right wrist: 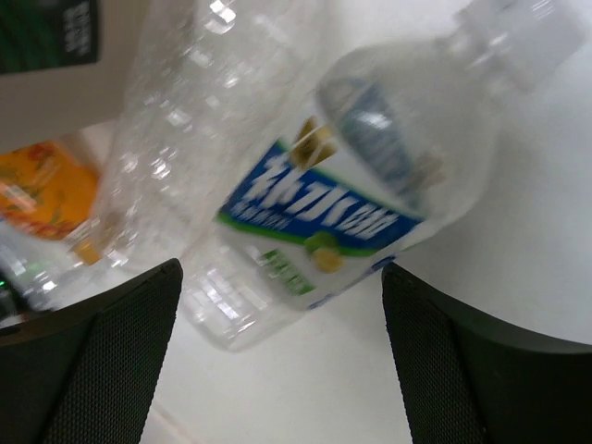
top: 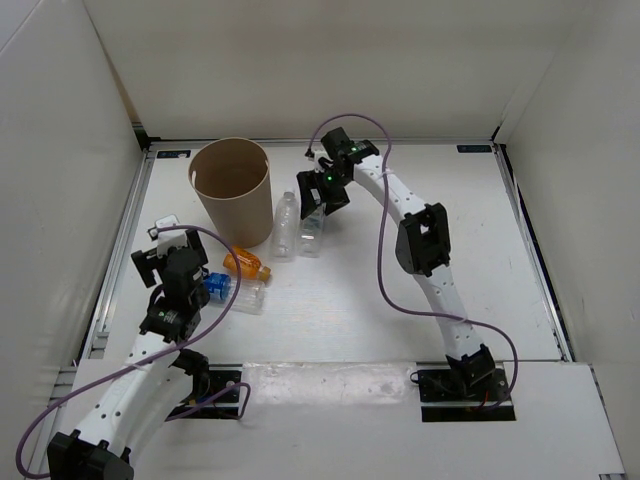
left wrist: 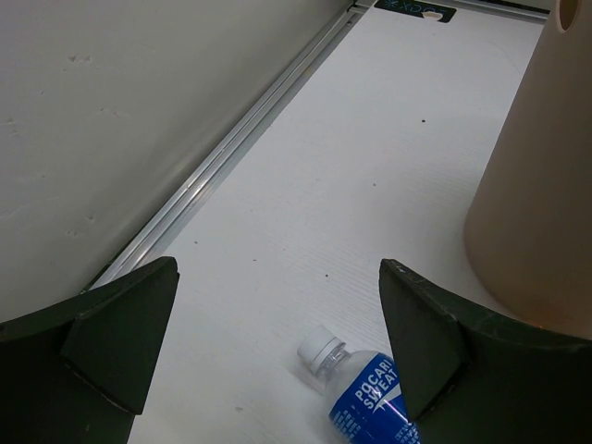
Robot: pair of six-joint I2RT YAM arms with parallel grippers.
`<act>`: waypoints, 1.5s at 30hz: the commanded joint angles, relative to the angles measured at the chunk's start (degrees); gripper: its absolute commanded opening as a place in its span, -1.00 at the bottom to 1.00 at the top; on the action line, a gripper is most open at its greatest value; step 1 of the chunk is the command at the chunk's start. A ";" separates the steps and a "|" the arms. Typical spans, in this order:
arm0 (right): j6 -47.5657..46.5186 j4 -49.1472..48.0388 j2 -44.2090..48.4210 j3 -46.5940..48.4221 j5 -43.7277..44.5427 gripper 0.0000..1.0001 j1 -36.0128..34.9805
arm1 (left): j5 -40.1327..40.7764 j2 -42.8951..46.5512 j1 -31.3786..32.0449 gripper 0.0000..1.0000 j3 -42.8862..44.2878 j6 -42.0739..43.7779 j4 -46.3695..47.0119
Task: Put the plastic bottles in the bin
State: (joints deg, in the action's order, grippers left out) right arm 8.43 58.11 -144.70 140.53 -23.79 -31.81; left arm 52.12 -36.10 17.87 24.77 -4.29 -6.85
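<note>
While outside one bin [top: 231, 190], four bottles [top: 284, 225].

White-shelled twin arms, black joints, lilac cabling.
Left arm [top: 130, 392] and right arm [top: 445, 295] alike: white links dotted with small dark screws, blocky black motor housings at the joints, black base plates [top: 440, 406] underneath. Trailed from base to wrist by thin purple cables [top: 380, 270]. Lit by green LEDs [top: 330, 179] near the right wrist. Tipped with dark matte wedge-shaped fingers [left wrist: 111, 344], mesh-textured in the right wrist view.
</note>
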 commanded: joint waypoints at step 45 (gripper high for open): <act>-7.23 -35.46 26.84 -3.43 -8.62 -1.00 3.25 | -2.06 -0.37 -0.73 1.00 8.26 -23.85 -17.32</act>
State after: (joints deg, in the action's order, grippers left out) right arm -4.34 38.85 -119.11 135.70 -22.68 -27.42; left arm 57.06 -34.54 17.63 30.11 -27.11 -20.95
